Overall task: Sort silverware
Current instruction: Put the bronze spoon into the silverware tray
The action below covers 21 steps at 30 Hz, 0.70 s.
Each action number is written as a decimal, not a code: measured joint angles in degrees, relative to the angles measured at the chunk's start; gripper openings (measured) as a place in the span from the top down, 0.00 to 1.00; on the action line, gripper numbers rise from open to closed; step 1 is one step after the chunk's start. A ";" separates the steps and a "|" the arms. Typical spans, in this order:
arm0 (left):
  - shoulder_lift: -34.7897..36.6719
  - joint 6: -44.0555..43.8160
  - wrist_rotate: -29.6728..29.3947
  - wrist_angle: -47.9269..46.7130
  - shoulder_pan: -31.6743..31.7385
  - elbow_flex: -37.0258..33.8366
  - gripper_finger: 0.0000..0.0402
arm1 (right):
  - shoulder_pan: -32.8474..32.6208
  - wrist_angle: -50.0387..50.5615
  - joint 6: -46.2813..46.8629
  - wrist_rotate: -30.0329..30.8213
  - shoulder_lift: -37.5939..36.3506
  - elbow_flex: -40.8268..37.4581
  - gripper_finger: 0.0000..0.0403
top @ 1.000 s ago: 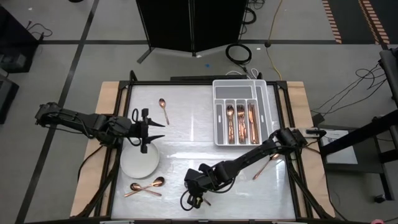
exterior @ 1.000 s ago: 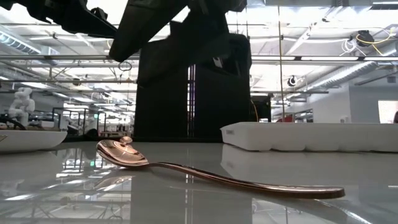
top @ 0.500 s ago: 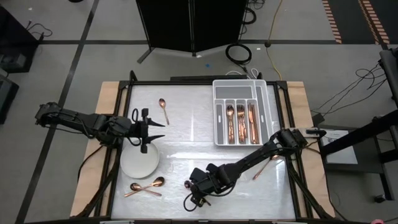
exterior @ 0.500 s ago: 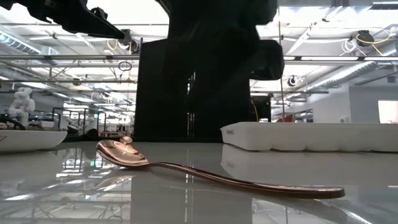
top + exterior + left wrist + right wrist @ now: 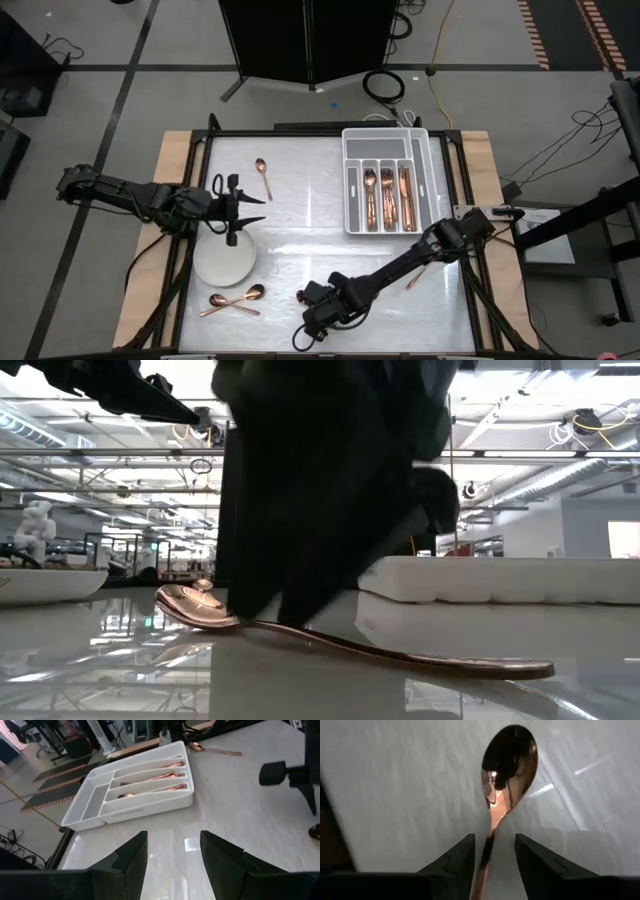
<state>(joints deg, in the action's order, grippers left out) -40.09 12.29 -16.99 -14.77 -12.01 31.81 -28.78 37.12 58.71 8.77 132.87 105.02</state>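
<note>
At the near edge of the table (image 5: 300,235), the right gripper (image 5: 310,325) hung low over a copper spoon (image 5: 506,775) that lay flat on the glossy white surface. In the right wrist view its two dark fingers (image 5: 452,860) stood apart on either side of the spoon's handle, with the bowl just ahead of them; the jaws were open and had not closed on the metal. The low view showed the same spoon (image 5: 330,635) resting on the table with the dark bulk of the right arm directly above its bowl end. The left gripper (image 5: 245,210) waited at the left side of the table, above the far rim of the round white plate (image 5: 222,265), its fingers (image 5: 127,857) spread wide and holding nothing. Two more spoons (image 5: 232,300) lay crossed just in front of the plate, a single spoon (image 5: 263,175) lay toward the far left part of the table, and another piece (image 5: 428,265) lay at the right edge beside the right arm. The white compartmented tray (image 5: 352,180) sat at the far right, with several copper pieces (image 5: 385,195) lying lengthwise in its middle slots.
</note>
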 joint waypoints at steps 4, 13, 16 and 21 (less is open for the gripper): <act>-0.02 -0.66 0.00 0.15 0.00 0.00 0.55 | -0.67 8.38 -2.61 2.06 4.92 6.93 0.68; -0.02 -2.01 0.02 -0.02 0.00 0.00 0.55 | -1.83 23.10 -7.31 7.04 11.91 19.00 0.96; -0.02 -2.59 0.02 -0.21 0.00 0.00 0.55 | -1.35 24.31 -8.35 7.63 11.27 20.77 0.98; -0.02 -2.56 0.02 -0.40 0.00 0.00 0.55 | 0.71 25.67 -9.85 12.18 6.92 21.65 0.99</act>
<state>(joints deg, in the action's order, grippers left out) -40.12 9.74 -16.97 -15.17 -12.01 31.81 -28.07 62.80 48.86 20.95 139.79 126.67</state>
